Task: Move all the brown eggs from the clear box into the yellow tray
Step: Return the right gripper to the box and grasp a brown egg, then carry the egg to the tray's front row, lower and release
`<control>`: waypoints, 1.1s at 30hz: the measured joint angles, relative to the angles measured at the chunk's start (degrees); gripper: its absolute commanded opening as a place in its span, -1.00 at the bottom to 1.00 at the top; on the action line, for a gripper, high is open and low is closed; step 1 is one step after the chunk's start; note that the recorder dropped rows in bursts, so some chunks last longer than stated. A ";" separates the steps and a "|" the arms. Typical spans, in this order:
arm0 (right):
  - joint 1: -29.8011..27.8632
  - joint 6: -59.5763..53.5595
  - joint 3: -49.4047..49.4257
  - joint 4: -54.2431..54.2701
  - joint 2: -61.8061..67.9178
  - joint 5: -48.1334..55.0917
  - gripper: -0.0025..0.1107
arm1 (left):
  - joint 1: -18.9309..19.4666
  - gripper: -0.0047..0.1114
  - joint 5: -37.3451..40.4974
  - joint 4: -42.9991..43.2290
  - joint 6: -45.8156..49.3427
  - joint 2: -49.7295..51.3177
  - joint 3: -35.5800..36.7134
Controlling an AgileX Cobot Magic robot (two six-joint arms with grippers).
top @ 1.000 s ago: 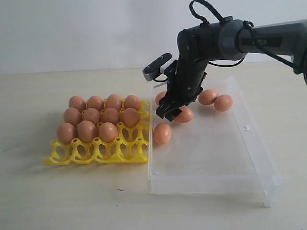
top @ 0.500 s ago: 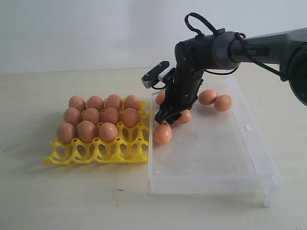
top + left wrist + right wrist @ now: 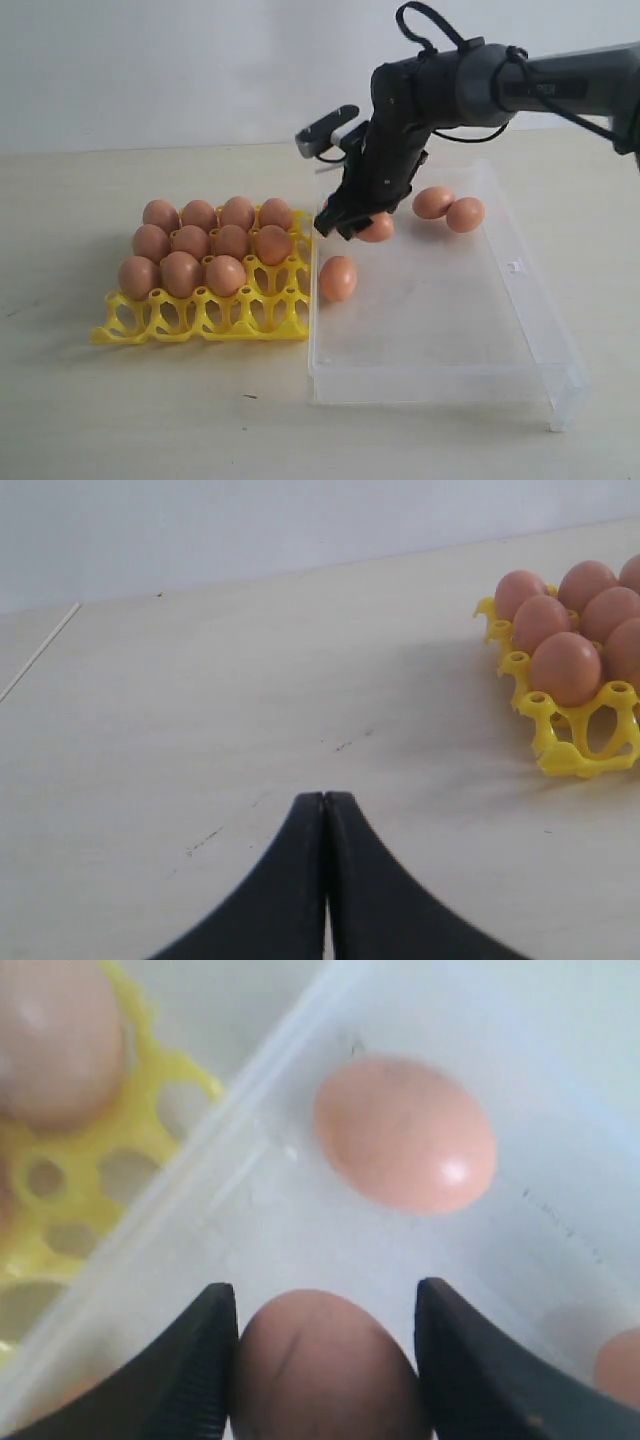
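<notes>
Exterior view: tabletop (image 3: 150, 400) carries everything. Clear box (image 3: 520, 330) sits directly under the right fingers (image 3: 338, 222). Yellow tray (image 3: 200, 318) is off to their side, just beyond the box wall. Eleven brown eggs (image 3: 190, 241) fill the tray cups; the row farthest from the wall behind is bare, plus one cup next to it.

Right wrist view: right fingers (image 3: 200, 1370) clamp a held egg (image 3: 325, 1360), one finger against each side. Can't tell if it's off the box floor. Loose egg (image 3: 405, 1132) lies just ahead of the fingertips, near the box wall. Two more eggs (image 3: 450, 208) touch each other, well apart from the fingers, deeper in the box.

Left wrist view: left fingers (image 3: 325, 825) pressed together, nothing between them, over bare tabletop. The tray corner is well ahead and off to one side.
</notes>
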 measured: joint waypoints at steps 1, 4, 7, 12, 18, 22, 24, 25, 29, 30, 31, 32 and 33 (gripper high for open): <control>0.00 0.26 0.78 1.69 -1.46 -1.98 -0.96 | 0.00 -0.92 0.00 0.00 0.00 0.00 0.00; 0.22 0.65 7.23 7.57 -8.24 -13.37 -0.96 | 0.00 -0.92 0.00 0.00 0.00 0.00 0.00; 1.18 0.85 19.49 13.97 -15.11 -29.98 -0.96 | 0.00 -0.92 0.00 0.00 0.00 0.00 0.00; 7.96 8.01 37.34 17.17 -21.19 -59.04 -0.96 | 0.00 -0.92 0.00 0.00 0.00 0.00 0.00; 12.71 14.85 38.67 14.64 -15.94 -73.32 -0.96 | 0.00 -0.92 0.00 0.00 0.00 0.00 0.00; 15.06 15.27 38.67 14.10 -12.81 -77.76 -0.96 | 0.00 -0.92 0.00 0.00 0.00 0.00 0.00; 15.74 15.45 38.67 14.00 -11.84 -78.11 -0.96 | 0.00 -0.92 0.00 0.00 0.00 0.00 0.00; 15.78 15.45 38.67 13.86 -11.28 -78.40 -0.96 | 0.00 -0.92 0.00 0.00 0.00 0.00 0.00; 15.91 15.56 38.67 13.86 -10.00 -79.26 -0.96 | 0.00 -0.92 0.00 0.00 0.00 0.00 0.00; 15.91 15.56 38.67 13.86 -9.61 -79.26 -0.96 | 0.00 -0.92 0.00 0.00 0.00 0.00 0.00; 15.91 15.56 38.67 13.86 -9.48 -79.36 -0.96 | 0.00 -0.92 0.00 0.00 0.00 0.00 0.00; 15.91 15.56 38.67 13.86 -9.16 -79.60 -0.96 | 0.00 -0.92 0.00 0.00 0.00 0.00 0.00; 15.91 15.45 38.67 13.86 -8.88 -79.70 -0.96 | 0.00 -0.92 0.00 0.00 0.00 0.00 0.00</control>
